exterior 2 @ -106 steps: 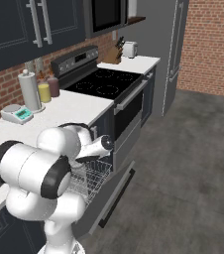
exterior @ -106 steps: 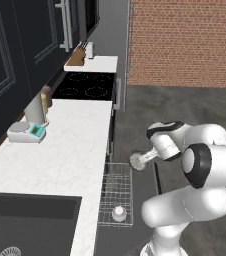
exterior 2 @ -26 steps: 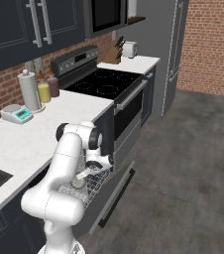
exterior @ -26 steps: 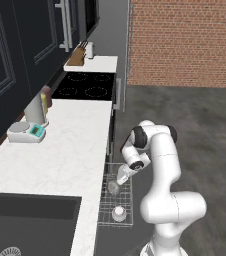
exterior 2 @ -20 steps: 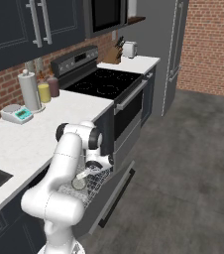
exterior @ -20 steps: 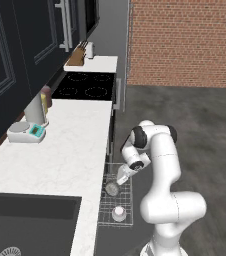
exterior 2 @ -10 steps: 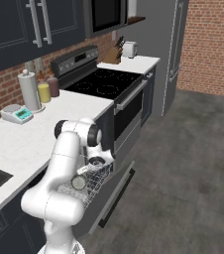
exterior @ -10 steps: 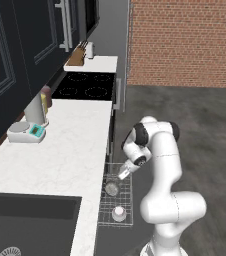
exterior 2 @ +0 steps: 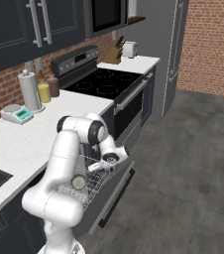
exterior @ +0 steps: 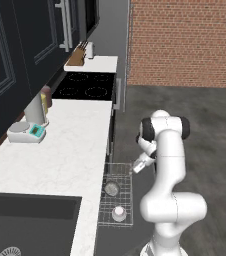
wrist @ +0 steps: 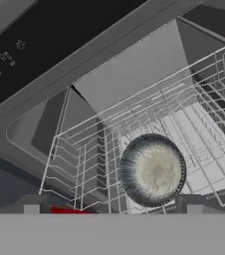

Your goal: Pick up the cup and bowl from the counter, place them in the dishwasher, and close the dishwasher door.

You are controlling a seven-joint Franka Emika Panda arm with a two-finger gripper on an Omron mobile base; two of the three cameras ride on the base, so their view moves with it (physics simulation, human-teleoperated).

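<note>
The dishwasher (exterior: 116,197) stands open under the counter (exterior: 65,155), and its grey wire rack (exterior: 126,174) is pulled out toward the floor side. Inside the rack lies the bowl (exterior: 111,188), right side up, with its pale speckled inside facing upward; in the hand view it sits in the middle of the rack (wrist: 154,170). The cup (exterior: 118,213) is also in the rack, at the nearer end, apart from the bowl, and from above it looks like a white disc. In the hand view a bit of red shows at the bottom edge, but I cannot tell for sure that it is the cup. The gripper (exterior: 139,167) hangs above the right edge of the rack, a little higher than the bowl and not touching it. Its fingers (wrist: 189,201) stand wide apart with nothing between them. The dishwasher door (exterior 2: 115,194) is folded down, below the rack.
</note>
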